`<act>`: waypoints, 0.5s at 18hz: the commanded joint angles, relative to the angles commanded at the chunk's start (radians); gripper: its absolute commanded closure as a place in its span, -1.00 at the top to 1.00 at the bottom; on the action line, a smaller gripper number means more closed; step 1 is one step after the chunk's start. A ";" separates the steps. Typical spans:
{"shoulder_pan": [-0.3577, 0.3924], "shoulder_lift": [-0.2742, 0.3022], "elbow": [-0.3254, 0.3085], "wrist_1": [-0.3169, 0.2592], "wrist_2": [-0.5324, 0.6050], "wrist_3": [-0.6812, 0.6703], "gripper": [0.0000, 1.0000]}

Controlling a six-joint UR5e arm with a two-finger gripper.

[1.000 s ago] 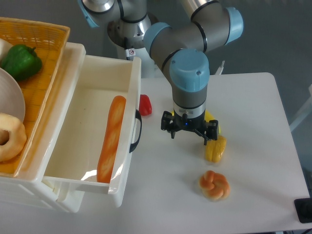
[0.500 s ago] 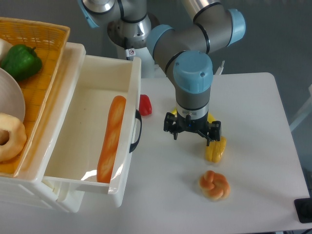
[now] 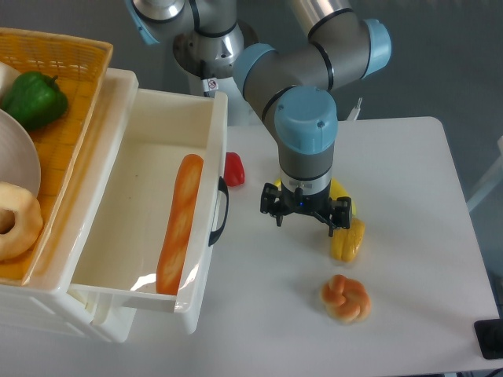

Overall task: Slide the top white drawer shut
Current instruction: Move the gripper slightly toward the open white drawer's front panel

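Observation:
The top white drawer stands pulled far out over the table, its black arched handle facing right. A long orange baguette lies inside it. My gripper hangs above the table to the right of the handle, about a hand's width away and not touching it. Its fingers point down and are spread apart, with nothing between them. The lower drawer is not visible from this angle.
An orange woven basket with a green pepper, a plate and a bagel sits on top of the cabinet. On the table lie a red piece next to the drawer, a yellow bell pepper and a knotted pastry.
The gripper shifted slightly right and then back left toward the drawer. It stays open, and the drawer has not moved.

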 joint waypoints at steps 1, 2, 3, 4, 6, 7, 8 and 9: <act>0.002 0.002 -0.012 0.000 0.000 0.002 1.00; 0.002 0.000 -0.015 0.000 0.002 0.006 1.00; 0.000 -0.003 -0.015 -0.002 0.005 0.002 1.00; 0.000 -0.008 -0.015 -0.002 0.005 -0.003 1.00; 0.000 -0.017 -0.012 -0.002 0.003 -0.043 1.00; 0.000 -0.021 -0.012 -0.002 0.000 -0.064 1.00; 0.000 -0.021 -0.012 0.000 -0.002 -0.083 1.00; 0.000 -0.023 -0.012 0.000 -0.002 -0.095 1.00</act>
